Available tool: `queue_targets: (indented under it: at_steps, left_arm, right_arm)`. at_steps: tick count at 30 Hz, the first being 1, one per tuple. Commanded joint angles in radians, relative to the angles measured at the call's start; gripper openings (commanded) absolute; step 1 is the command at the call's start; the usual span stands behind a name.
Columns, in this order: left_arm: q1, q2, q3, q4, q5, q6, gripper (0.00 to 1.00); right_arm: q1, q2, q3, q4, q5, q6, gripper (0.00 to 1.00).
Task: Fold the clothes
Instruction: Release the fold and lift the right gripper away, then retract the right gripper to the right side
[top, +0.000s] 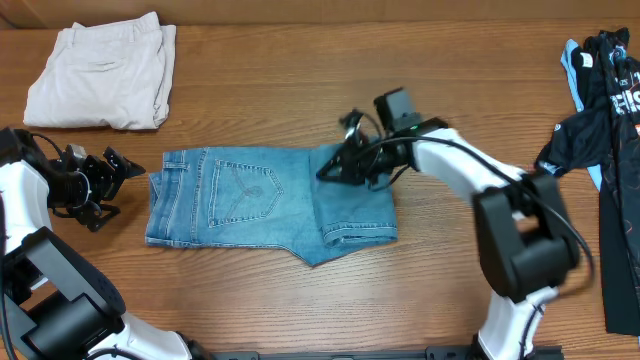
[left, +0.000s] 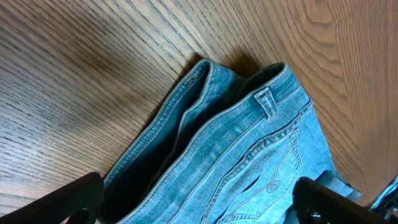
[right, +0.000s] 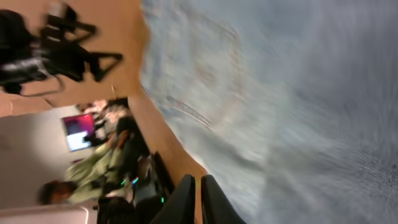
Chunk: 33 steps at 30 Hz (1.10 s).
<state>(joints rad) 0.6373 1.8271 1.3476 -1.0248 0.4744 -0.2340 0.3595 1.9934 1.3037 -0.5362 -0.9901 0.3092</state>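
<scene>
Black fingers (left: 68, 199) of the left gripper (top: 112, 190) filled the bottom corners of the left wrist view, set wide apart with nothing between them but the denim below. That gripper hung just off the left end of the jeans (top: 260, 205), not touching them. Beige trousers (top: 100, 75) lay folded at the far left corner of the table (top: 300, 80), close behind the left end of the jeans.

At mid-table the jeans lay folded into a short block: waistband to the left, a stitched back pocket (top: 245, 190) facing up, and the legs doubled back over the right half, with the hemmed cuffs (top: 350, 237) near the front right corner. From the left wrist the waistband gaped open, a belt loop (left: 266, 102) showing.

Over the right half's far edge sat the right gripper (top: 325, 172), its fingers (right: 183, 202) pressed almost together (only a thin slit between them) and no cloth seen in the pinch; whether the tips touched the denim I cannot tell.

Far right, a black garment (top: 620, 100) with light blue trim lay at the table's edge.
</scene>
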Motion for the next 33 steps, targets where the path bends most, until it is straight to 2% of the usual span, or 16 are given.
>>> queue_targets:
  at_steps: [1,12,16,23,27,33]
  left_arm:
    - [0.003,-0.01,-0.004,0.001,-0.003,-0.006,1.0]
    - [0.003,-0.01,-0.004,-0.001,-0.003,-0.006,1.0]
    - [0.003,-0.01,-0.004,0.0,-0.003,-0.006,1.0]
    - [0.003,-0.01,-0.004,0.0,-0.003,-0.006,1.0]
    - [0.003,-0.01,-0.004,-0.003,-0.003,-0.006,1.0]
    - [0.003,-0.01,-0.004,-0.003,-0.003,-0.006,1.0]
  right_arm:
    - [-0.008,-0.079,0.039,0.037,0.08,0.025,0.09]
    - [0.006,0.111,0.039,0.185,0.167,0.156,0.07]
    - [0.006,0.176,0.039,0.211,0.19,0.156,0.06]
    - [-0.01,0.122,0.04,0.227,0.187,0.164,0.04]
    - [-0.056,-0.002,0.04,0.154,0.113,0.156,0.04]
    - [-0.098,-0.192,0.04,-0.15,0.05,0.002,0.04]
